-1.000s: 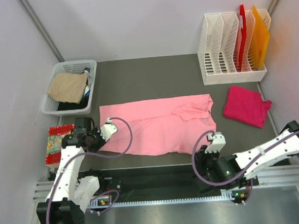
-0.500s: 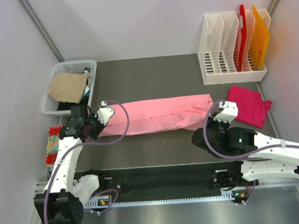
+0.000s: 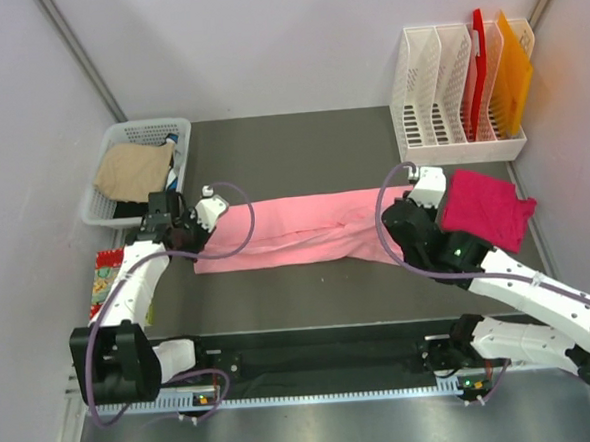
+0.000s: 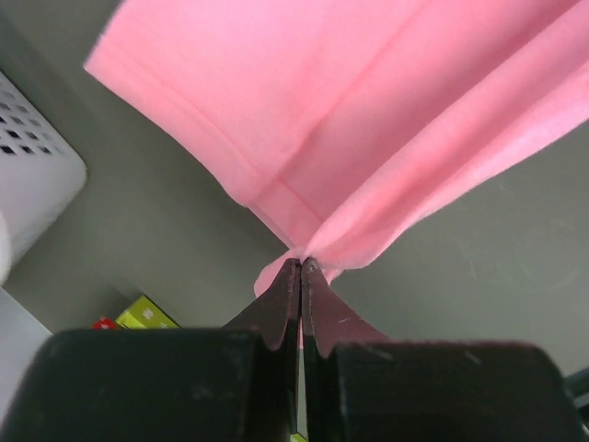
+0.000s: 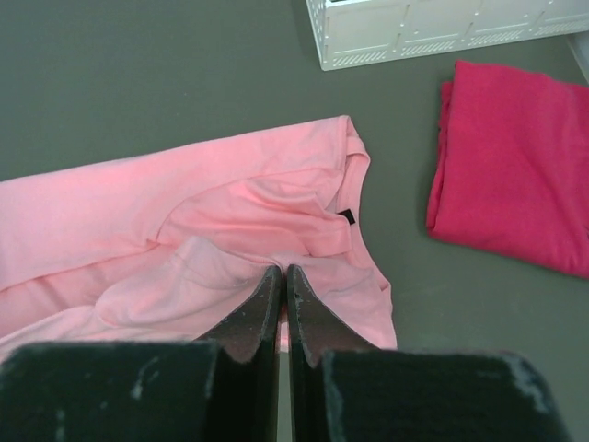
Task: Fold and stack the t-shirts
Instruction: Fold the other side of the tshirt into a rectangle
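Observation:
The salmon-pink t-shirt (image 3: pixel 296 231) lies folded lengthwise into a long band across the middle of the table. My left gripper (image 3: pixel 197 225) is shut on its left end; in the left wrist view the jaws (image 4: pixel 301 264) pinch a fold of the pink cloth (image 4: pixel 368 120). My right gripper (image 3: pixel 402 206) is shut on the shirt's right end near the collar; the right wrist view shows it (image 5: pixel 283 272) nipping the pink cloth (image 5: pixel 184 230). The magenta t-shirt (image 3: pixel 487 207) lies folded at the right, also in the right wrist view (image 5: pixel 515 166).
A white basket (image 3: pixel 124 206) with tan cloth stands at the back left. A white rack (image 3: pixel 461 146) with red and orange boards stands at the back right. A red-edged patterned piece (image 3: pixel 108 277) lies at the left edge.
Both grippers carried the shirt's near edge away from me over the far half, folding it into a narrow band. The right arm swung from the front edge up beside the magenta shirt.

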You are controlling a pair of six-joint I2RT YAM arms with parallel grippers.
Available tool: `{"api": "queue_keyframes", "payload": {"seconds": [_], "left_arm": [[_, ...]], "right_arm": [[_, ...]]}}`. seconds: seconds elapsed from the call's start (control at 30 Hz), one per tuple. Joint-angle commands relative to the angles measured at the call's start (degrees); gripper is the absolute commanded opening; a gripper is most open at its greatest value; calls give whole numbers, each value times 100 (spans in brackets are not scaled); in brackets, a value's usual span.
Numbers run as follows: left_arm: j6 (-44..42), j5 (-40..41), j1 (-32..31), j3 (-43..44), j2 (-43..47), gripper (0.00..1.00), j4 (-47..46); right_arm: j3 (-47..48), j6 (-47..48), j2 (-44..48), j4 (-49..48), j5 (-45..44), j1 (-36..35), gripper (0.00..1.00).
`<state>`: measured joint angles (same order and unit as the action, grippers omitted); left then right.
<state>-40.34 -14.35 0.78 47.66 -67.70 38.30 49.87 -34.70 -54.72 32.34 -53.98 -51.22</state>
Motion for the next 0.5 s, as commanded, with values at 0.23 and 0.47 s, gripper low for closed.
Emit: {"api": "queue_keyframes", "payload": {"seconds": [0.23, 0.47], "left_arm": [[131, 178, 37, 1008, -1535, 0, -859], [184, 310, 37, 1122, -2194, 10, -1290]], "right_arm": [[85, 868, -793, -1282, 880, 762, 0], [58, 1088, -1418, -1853, 1495, 1544, 0]]}}
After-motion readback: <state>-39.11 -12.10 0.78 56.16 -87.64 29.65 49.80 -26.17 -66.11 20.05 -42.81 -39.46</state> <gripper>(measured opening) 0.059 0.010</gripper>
